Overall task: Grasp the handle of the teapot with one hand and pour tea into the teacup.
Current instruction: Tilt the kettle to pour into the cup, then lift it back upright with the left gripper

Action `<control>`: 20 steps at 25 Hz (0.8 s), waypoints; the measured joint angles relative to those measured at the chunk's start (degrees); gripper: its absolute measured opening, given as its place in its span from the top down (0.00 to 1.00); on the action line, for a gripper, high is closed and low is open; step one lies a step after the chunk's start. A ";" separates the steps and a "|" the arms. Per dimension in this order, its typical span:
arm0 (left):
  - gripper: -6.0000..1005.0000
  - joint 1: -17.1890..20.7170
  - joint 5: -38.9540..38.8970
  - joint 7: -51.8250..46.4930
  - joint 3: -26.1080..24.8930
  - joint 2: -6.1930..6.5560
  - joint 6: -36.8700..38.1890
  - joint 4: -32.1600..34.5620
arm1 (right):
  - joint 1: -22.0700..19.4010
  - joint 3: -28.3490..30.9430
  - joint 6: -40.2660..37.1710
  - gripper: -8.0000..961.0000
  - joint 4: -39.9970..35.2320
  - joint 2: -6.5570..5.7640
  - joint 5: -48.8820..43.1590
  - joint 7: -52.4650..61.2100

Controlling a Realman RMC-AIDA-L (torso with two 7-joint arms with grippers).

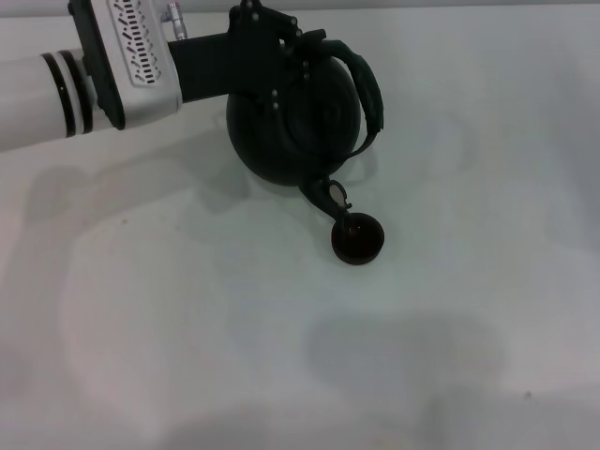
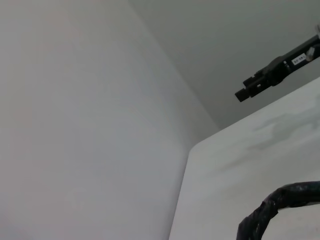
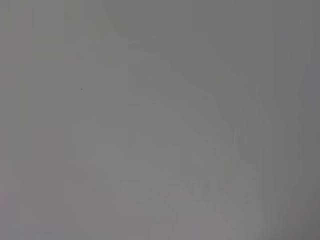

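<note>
The black teapot [image 1: 286,131] hangs tilted over the white table [image 1: 187,309], with its lid side turned towards me. Its spout [image 1: 330,194] points down, just above the rim of the small dark teacup [image 1: 357,240], which stands on the table. My left gripper [image 1: 309,47] comes in from the left and is shut on the handle [image 1: 370,89] near its upper end. A piece of the rough black handle also shows in the left wrist view [image 2: 280,200]. No liquid stream can be made out. The right gripper is in the left wrist view.
The table's far edge [image 2: 200,145] meets a plain grey wall. The black bar-shaped right gripper with a small label [image 2: 272,75] juts in beyond that edge. The right wrist view shows only a blank grey surface.
</note>
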 joint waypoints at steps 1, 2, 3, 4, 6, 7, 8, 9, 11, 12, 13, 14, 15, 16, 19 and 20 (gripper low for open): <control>0.88 0.00 0.18 -0.12 -0.03 -0.01 -0.01 0.10 | 0.00 0.00 0.00 0.13 0.00 0.00 0.00 0.00; 0.88 0.00 0.33 -0.19 -0.07 -0.01 -0.03 0.20 | 0.00 0.00 0.00 0.13 0.00 0.00 0.00 0.00; 0.88 0.00 0.34 -0.21 -0.10 -0.02 -0.03 0.25 | 0.00 0.00 0.00 0.13 0.00 0.00 0.00 0.00; 0.88 0.00 0.36 -0.22 -0.14 -0.02 -0.03 0.32 | 0.00 0.00 0.00 0.13 0.00 0.00 0.00 0.00; 0.88 0.00 0.56 -0.30 -0.17 -0.02 -0.03 0.50 | -0.03 0.00 0.00 0.13 0.00 0.00 0.00 0.00; 0.88 0.00 0.87 -0.57 -0.19 -0.03 -0.03 0.67 | -0.07 0.00 0.00 0.13 0.00 0.00 0.00 0.00; 0.88 0.00 1.31 -1.05 -0.19 -0.02 -0.03 0.92 | -0.10 0.00 0.00 0.13 0.00 0.00 0.00 0.00; 0.88 0.08 1.96 -1.82 -0.21 0.05 -0.04 1.46 | -0.12 0.00 0.00 0.13 0.00 0.00 0.00 0.00; 0.88 0.21 2.07 -2.03 -0.21 0.09 -0.05 1.68 | -0.16 0.00 0.00 0.13 0.00 0.00 0.00 0.00; 0.88 0.43 2.12 -2.07 -0.23 0.10 -0.04 1.95 | -0.17 0.00 0.00 0.13 0.00 0.00 0.00 0.00; 0.88 0.59 2.18 -2.07 -0.23 0.10 -0.05 2.08 | -0.17 0.00 0.00 0.13 0.00 0.00 0.00 0.00; 0.88 0.80 2.36 -2.07 -0.35 0.12 -0.05 2.32 | -0.17 -0.01 0.00 0.13 0.00 0.00 0.00 0.00; 0.88 0.97 2.62 -2.12 -0.57 0.15 -0.05 2.41 | -0.17 0.00 0.00 0.13 0.00 -0.02 0.00 0.00; 0.88 1.05 2.81 -2.16 -0.73 0.17 -0.05 2.46 | -0.17 -0.01 0.00 0.13 0.00 -0.05 0.00 0.00; 0.88 1.33 4.06 -2.69 -1.49 0.11 -0.05 2.91 | -0.17 0.00 0.00 0.13 0.00 -0.08 0.00 0.00; 0.88 1.45 4.51 -2.97 -1.60 0.08 -0.05 3.22 | -0.18 0.00 0.00 0.13 0.00 -0.08 0.00 0.00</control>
